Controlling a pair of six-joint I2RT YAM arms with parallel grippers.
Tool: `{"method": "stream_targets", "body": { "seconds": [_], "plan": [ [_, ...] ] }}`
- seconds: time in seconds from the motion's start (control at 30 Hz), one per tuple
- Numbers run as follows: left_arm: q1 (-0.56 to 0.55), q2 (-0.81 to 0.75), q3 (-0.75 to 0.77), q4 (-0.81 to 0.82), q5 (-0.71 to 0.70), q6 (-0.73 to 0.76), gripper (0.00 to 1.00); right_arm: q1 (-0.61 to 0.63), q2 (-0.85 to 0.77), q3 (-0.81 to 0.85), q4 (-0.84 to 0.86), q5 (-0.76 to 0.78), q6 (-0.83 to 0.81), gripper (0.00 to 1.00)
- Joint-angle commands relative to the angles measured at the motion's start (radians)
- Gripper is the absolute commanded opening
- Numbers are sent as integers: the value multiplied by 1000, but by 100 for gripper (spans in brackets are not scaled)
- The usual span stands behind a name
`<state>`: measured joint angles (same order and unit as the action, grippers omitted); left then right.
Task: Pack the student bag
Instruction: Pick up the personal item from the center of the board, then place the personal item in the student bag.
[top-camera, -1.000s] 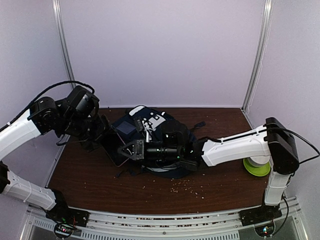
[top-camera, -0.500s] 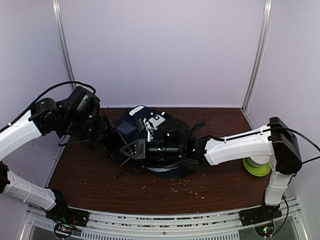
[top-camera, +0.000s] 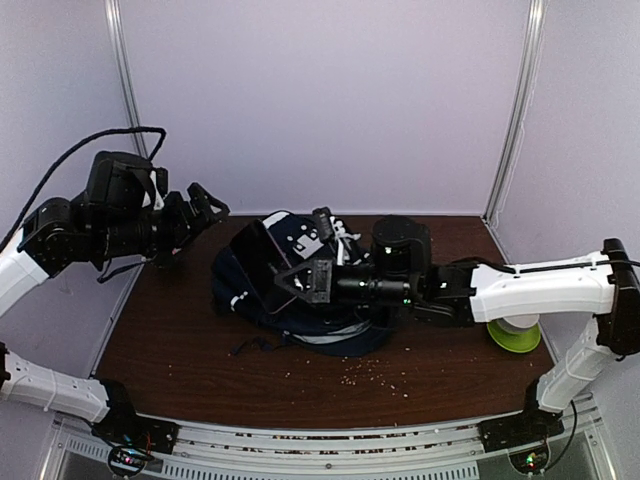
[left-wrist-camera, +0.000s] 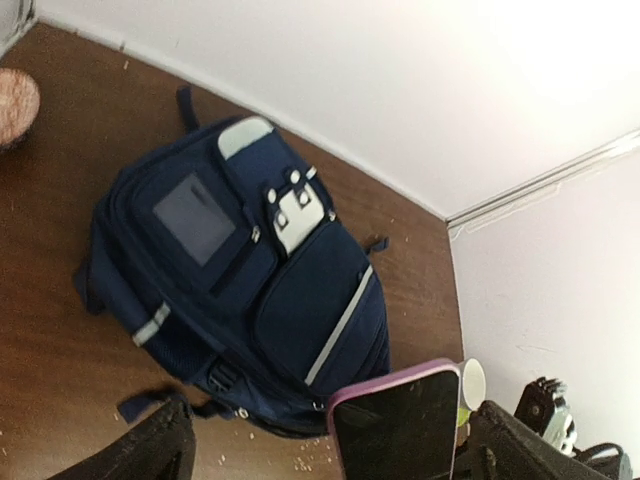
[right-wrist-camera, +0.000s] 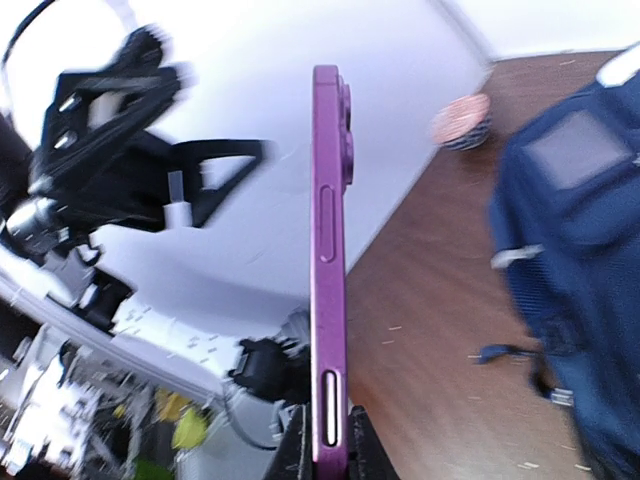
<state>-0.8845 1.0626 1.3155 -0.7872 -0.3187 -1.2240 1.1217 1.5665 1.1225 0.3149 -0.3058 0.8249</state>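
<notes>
Lying flat near the middle of the brown bench, toward the back wall, is the student bag: navy fabric, front pockets facing up, a grey panel on the upper pocket, white patches near the top, thin pale stripes on the front and side, and black strap ends trailing onto the wood. Right gripper: closed narrowly on the lower end of a purple-cased phone, which the right wrist view shows edge-on with its side buttons visible. In the overhead view the phone is held off the bench over the left part of the bag, its dark screen turned toward the left arm. Left gripper: jaws spread wide, holding nothing, raised over the left rear of the bench, apart from both phone and bag. Other items: a pinkish round object near the left rear corner, a green round item with something white on it at the right edge, and pale crumbs scattered in front of the bag.
</notes>
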Motion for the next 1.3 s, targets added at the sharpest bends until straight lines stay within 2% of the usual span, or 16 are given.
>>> {"method": "stream_targets", "body": {
  "seconds": [0.0, 0.13, 0.23, 0.43, 0.53, 0.77, 0.93, 1.27],
  "plan": [
    [4, -74, -46, 196, -90, 381, 98, -66, -211, -139, -125, 246, -83, 0],
    [-21, -46, -100, 244, -41, 638, 98, -111, -422, -281, -255, 370, -101, 0],
    [-138, 84, -62, 224, -123, 822, 98, -124, -572, -367, -377, 459, -101, 0],
    [-330, 503, 222, 88, -278, 1066, 97, -138, -838, -479, -613, 597, -57, 0],
    [-380, 691, 355, 56, -283, 1164, 96, -144, -935, -499, -685, 631, -40, 0],
    [-386, 910, 526, 35, -185, 1252, 97, -149, -1036, -517, -770, 658, -18, 0],
    [-381, 1032, 623, 13, -161, 1283, 92, -149, -1071, -515, -796, 668, -18, 0],
    [-349, 1157, 703, -49, -113, 1278, 88, -149, -1097, -518, -804, 659, -16, 1]
  ]
}}
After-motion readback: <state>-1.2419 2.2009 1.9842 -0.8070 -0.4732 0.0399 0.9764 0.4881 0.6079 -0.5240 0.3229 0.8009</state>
